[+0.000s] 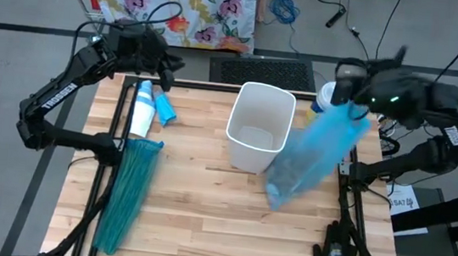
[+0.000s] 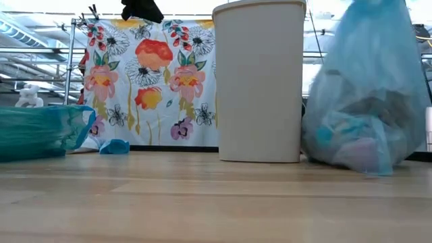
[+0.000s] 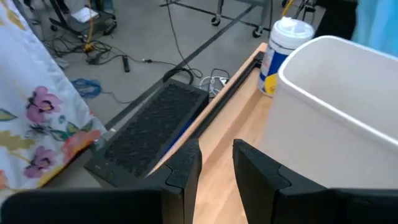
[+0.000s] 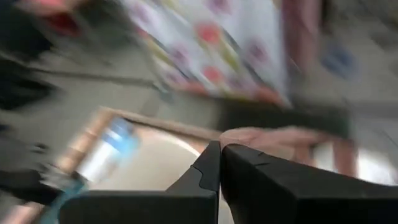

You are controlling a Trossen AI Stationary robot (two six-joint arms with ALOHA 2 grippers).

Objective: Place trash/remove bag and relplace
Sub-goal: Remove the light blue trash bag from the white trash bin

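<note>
A wooden table (image 1: 202,219) holds a white bin (image 1: 259,128). Right of it, my right claw (image 1: 359,108), pinched shut, holds the trash-filled pale-blue bag (image 1: 311,158) by its top. A teal replacement bag (image 1: 127,190) lies left. My left claw (image 3: 214,165) hovers slightly parted, empty.

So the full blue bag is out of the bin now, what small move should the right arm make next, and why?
Probably carry the pale-blue bag a little further from the white bin and lower it onto the table. The right gripper, shut on the bag's top, holds it slanted beside the bin, its bottom at the tabletop. The bin looks empty, and the teal replacement bag waits by the left gripper.
</note>
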